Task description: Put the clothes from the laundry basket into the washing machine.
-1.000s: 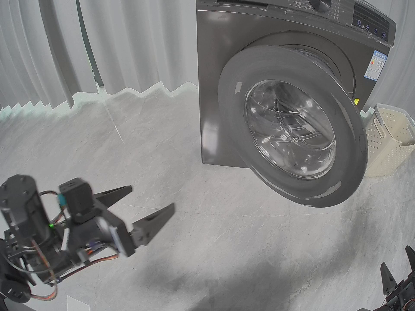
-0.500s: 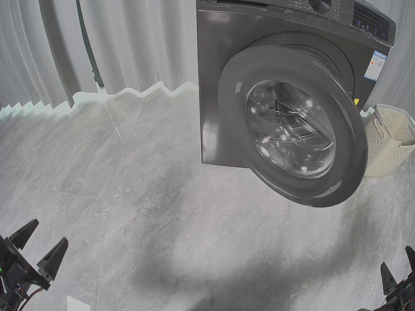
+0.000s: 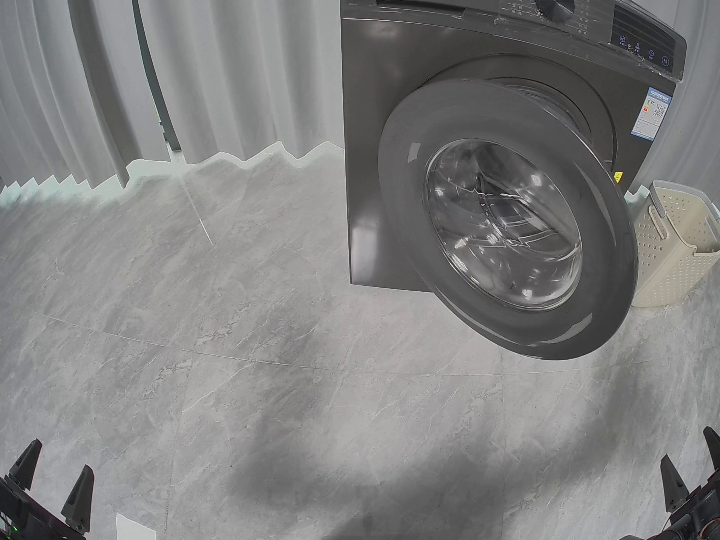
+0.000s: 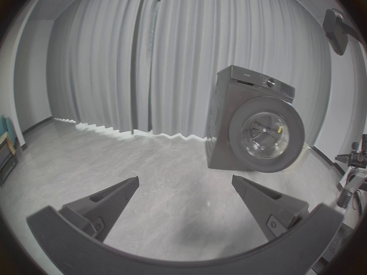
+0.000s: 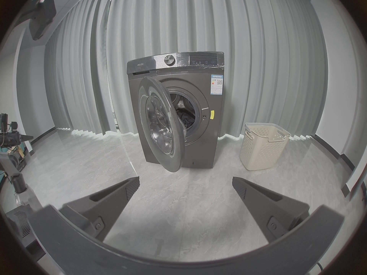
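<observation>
My left gripper (image 3: 56, 474) low over grey floor (image 3: 262, 324), fingers spread wide, holding nothing. My right gripper (image 3: 686, 459) likewise wide open, empty. Washing machine (image 3: 390, 151) ahead, door (image 3: 510, 226) swung open, dark clothes (image 5: 186, 117) inside. Cream laundry basket (image 3: 675, 253) just beside machine, toward my right.

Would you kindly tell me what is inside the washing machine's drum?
In the right wrist view, the washing machine has its door open, and a dark bundle, probably clothing, lies in the drum. The door and the opening's rim hide the rest of the drum.
</observation>
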Controlling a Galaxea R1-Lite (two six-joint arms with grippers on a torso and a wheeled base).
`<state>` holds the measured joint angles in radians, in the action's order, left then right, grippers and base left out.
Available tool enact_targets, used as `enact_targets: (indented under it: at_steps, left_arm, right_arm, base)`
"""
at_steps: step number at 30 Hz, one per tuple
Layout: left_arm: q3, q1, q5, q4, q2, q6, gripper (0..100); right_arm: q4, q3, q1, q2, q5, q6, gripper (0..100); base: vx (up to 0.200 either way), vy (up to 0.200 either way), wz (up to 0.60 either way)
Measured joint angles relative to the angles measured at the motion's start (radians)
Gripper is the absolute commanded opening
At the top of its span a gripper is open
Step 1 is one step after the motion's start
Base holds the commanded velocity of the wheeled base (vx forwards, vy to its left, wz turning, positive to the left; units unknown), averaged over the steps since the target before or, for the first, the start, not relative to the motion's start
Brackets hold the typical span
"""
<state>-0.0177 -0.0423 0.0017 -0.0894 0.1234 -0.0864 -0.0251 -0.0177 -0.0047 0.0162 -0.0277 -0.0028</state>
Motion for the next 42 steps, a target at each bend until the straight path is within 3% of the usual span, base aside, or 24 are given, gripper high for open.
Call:
enact_targets:
  at_steps: [4, 8, 13, 18, 20, 27, 32, 42]
  left_arm:
    - [0.0, 0.049, -0.011, 0.018, -0.054, 0.0, 100]
    - [0.0, 0.046, 0.01, 0.026, -0.087, 0.026, 100]
    - [0.0, 0.044, -0.014, 0.031, -0.104, 0.01, 100]
    - [0.0, 0.046, 0.089, 0.036, -0.11, 0.043, 100]
    - [0.0, 0.047, 0.097, 0.043, -0.111, 0.051, 100]
    - [0.0, 0.044, -0.017, 0.097, -0.112, 0.093, 100]
    - [0.0, 0.044, -0.016, 0.094, -0.112, 0.092, 100]
    - [0.0, 0.045, -0.011, 0.093, -0.112, 0.097, 100]
  right_arm:
    - [0.01, 0.0, 0.001, 0.0, -0.001, -0.002, 100]
    - [0.017, 0.0, 0.001, 0.0, -0.001, -0.004, 100]
    - [0.017, 0.0, 0.001, 0.0, -0.001, -0.003, 100]
    - [0.017, 0.0, -0.001, 0.0, -0.002, -0.006, 100]
    - [0.018, 0.0, -0.001, 0.0, -0.002, -0.006, 100]
    - [0.018, 0.0, -0.001, 0.0, -0.002, -0.006, 100]
    - [0.018, 0.0, -0.001, 0.0, 0.005, -0.009, 100]
    - [0.051, -0.003, -0.002, 0.0, 0.016, 0.002, 100]
  base:
    - [0.0, 0.0, -0.6]
    - [0.0, 0.0, 0.0]
    - [0.0, 0.0, 0.0]
    - [0.0, 0.0, 0.0]
    - [0.0, 0.0, 0.0]
    - [0.0, 0.0, 0.0]
    - [0.0, 0.0, 0.0]
    - [0.0, -0.2, 0.0]
